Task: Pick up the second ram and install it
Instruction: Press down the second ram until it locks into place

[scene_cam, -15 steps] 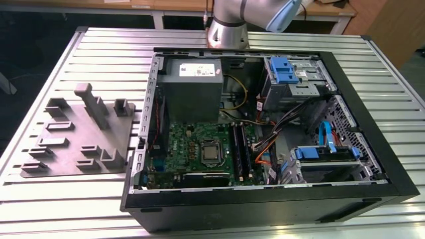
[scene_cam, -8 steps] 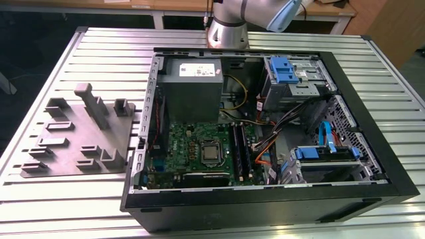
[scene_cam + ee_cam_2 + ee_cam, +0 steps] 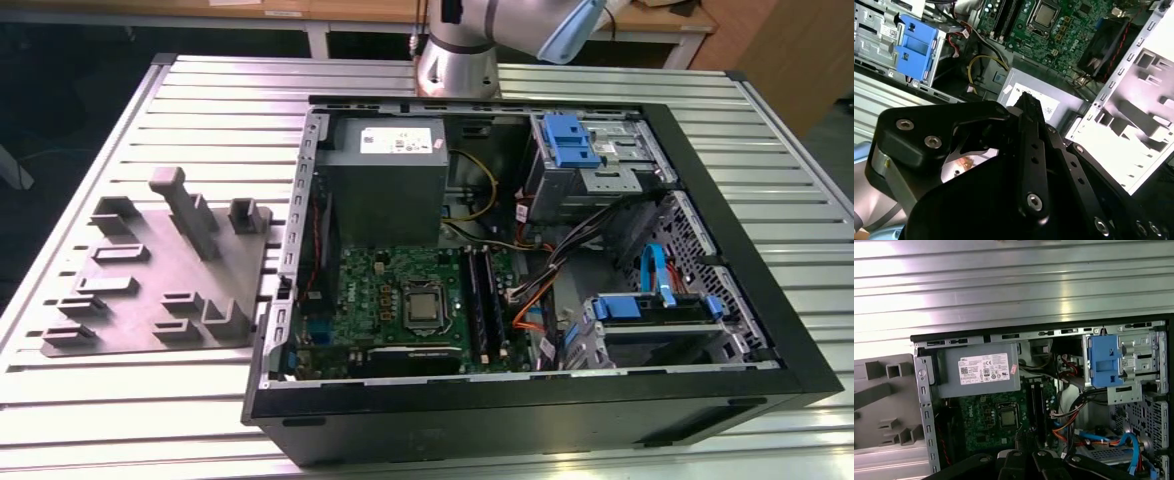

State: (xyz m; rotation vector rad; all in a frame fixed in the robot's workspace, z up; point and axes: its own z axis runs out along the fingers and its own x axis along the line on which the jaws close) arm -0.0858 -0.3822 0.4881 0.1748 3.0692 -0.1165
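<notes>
In the second wrist view my gripper (image 3: 1025, 101) is a black linkage whose fingers meet in one dark bar, shut, with nothing visible between them. It hangs high above the open computer case (image 3: 747, 330), over the end with the grey power supply (image 3: 981, 370). Its tips (image 3: 1021, 441) also show in the first wrist view, in front of the green motherboard (image 3: 985, 422). The long black memory slots (image 3: 483, 305) lie beside the processor (image 3: 424, 308). The second ram is seated in its slot. The arm's silver base (image 3: 461, 55) stands behind the case in the exterior view.
A grey moulded fixture (image 3: 160, 275) with upright holders lies on the slatted metal table (image 3: 120, 400), at the exterior view's left of the case. Blue drive brackets (image 3: 567, 140) and loose orange and black cables (image 3: 534, 300) fill the case's other side.
</notes>
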